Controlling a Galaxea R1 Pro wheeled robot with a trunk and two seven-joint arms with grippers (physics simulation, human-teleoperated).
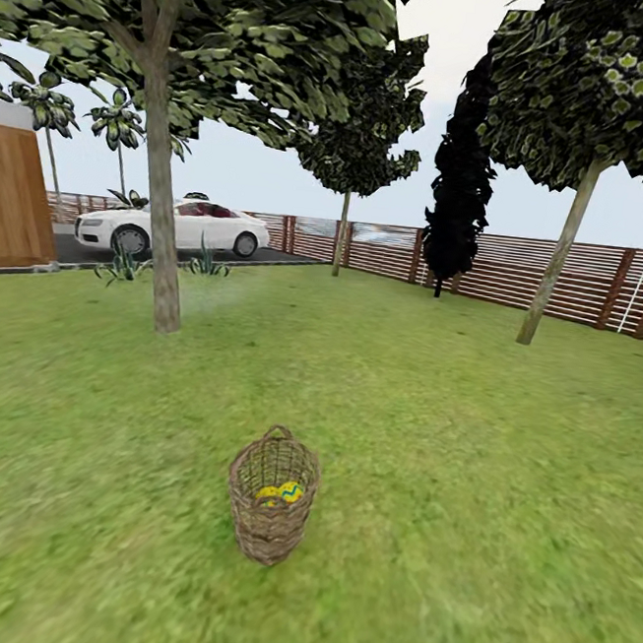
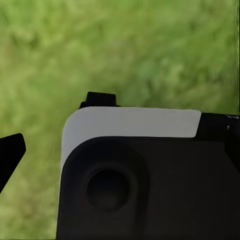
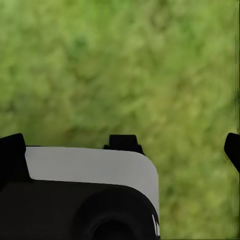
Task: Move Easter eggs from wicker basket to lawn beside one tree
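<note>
The wicker basket [image 1: 270, 509] stands upright on the lawn [image 1: 467, 446], in the open and well apart from the tree [image 1: 162, 235], with the yellow Easter eggs [image 1: 281, 493] visible inside it. Both wrist views look down on grass, and I cannot tell how far either gripper is open.

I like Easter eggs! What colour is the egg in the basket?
Yellow with a blue zigzag band; the egg shows best in the head view, inside the brown wicker basket.

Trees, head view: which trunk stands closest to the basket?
The thick grey-brown trunk at left, in front of the white car. It is nearer the basket than the leaning right-hand trunk.
</note>
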